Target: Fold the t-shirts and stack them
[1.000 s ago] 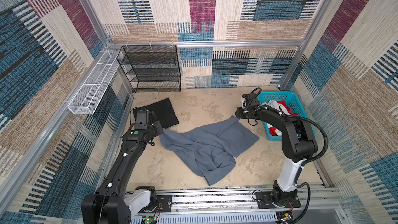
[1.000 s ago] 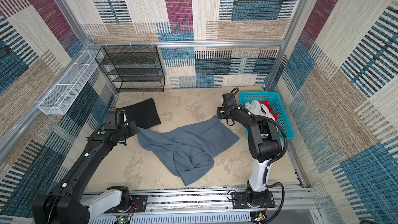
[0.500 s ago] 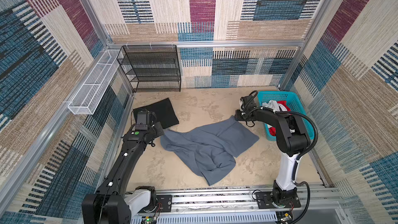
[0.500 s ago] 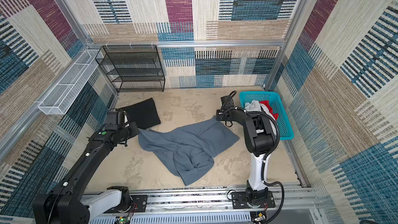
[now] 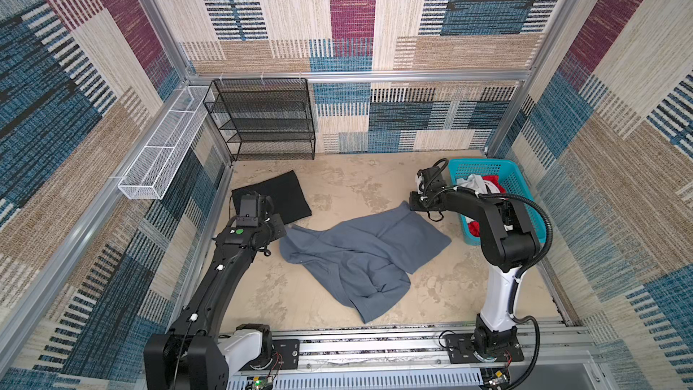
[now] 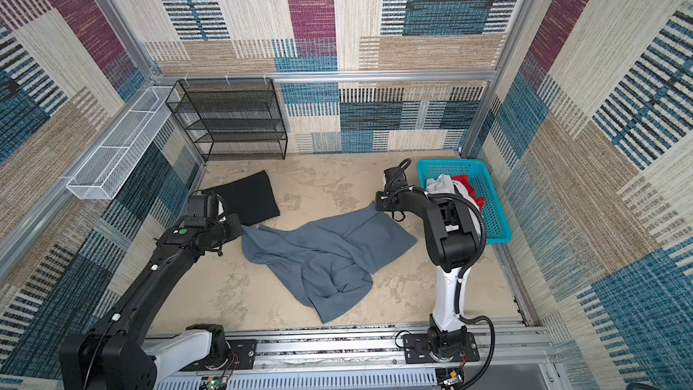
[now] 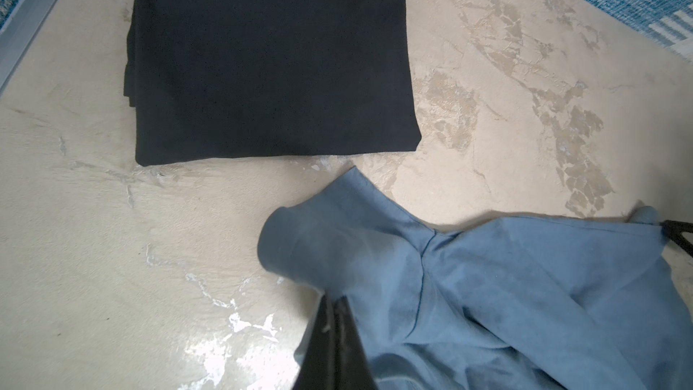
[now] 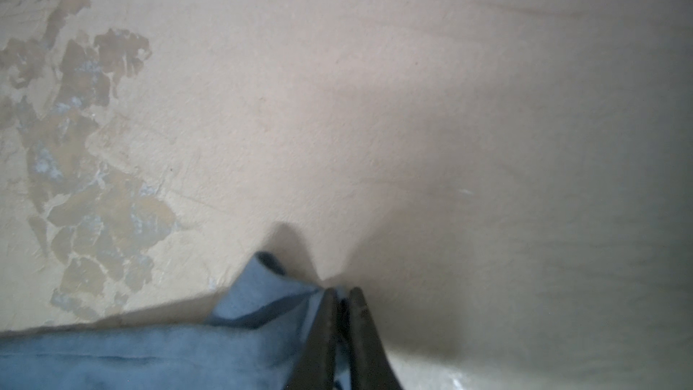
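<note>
The slate blue-grey t-shirt (image 5: 360, 256) lies crumpled mid-table (image 5: 337, 181), just beside the folded black t-shirt (image 5: 277, 196). My left gripper (image 7: 335, 300) pinches its sleeve and my right gripper (image 8: 342, 292) is clamped on the far corner, near the turquoise basket (image 5: 487, 163).

Black arms (image 5: 227, 268) with white lower links (image 5: 498, 294), corrugated cable (image 5: 548, 230), possibly a green sticker (image 5: 239, 231).
</note>
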Controlling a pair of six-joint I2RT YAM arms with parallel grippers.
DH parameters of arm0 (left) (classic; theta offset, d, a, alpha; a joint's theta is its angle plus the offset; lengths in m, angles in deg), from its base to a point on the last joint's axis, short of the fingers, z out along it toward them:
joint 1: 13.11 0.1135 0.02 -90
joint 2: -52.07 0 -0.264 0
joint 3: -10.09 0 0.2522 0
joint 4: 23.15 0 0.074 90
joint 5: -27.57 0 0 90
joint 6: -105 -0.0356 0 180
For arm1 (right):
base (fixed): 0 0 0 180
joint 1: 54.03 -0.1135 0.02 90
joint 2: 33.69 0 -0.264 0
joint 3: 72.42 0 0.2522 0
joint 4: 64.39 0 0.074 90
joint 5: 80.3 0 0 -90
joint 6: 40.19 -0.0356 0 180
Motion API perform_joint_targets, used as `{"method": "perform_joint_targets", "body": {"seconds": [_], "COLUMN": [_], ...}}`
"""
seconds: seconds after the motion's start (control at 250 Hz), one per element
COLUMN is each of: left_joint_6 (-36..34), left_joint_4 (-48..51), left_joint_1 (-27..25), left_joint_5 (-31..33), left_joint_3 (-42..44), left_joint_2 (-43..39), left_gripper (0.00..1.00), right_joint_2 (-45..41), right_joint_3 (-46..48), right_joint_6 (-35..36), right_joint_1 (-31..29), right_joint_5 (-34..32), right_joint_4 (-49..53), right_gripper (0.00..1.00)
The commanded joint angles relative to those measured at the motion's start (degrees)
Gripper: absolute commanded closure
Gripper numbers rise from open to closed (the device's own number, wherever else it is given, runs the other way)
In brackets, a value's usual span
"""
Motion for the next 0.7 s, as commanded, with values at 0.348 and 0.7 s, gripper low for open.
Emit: {"method": "perform_joint_targets", "body": {"seconds": [0.348, 0.7], "left_joint_6": [-1.12, -2.61], "left_joint_4": [-0.61, 0.96], "left_joint_1": [0.06, 0.32], "left_joint_5": [0.32, 2.12], "left_joint_3": [-0.67, -3.84], "left_joint_2": [-1.42, -2.31], "left_gripper": [1.0, 1.0], "right_joint_2": [-14.62, -30.38], "right_joint_3": [2.95, 6.59], "right_joint_6": [0.66, -1.8], "right_joint_1": [0.63, 1.62], "right_joint_5": [6.92, 12.81], "right_joint_4": [-4.4, -6.76], "right_gripper": [1.0, 1.0]}}
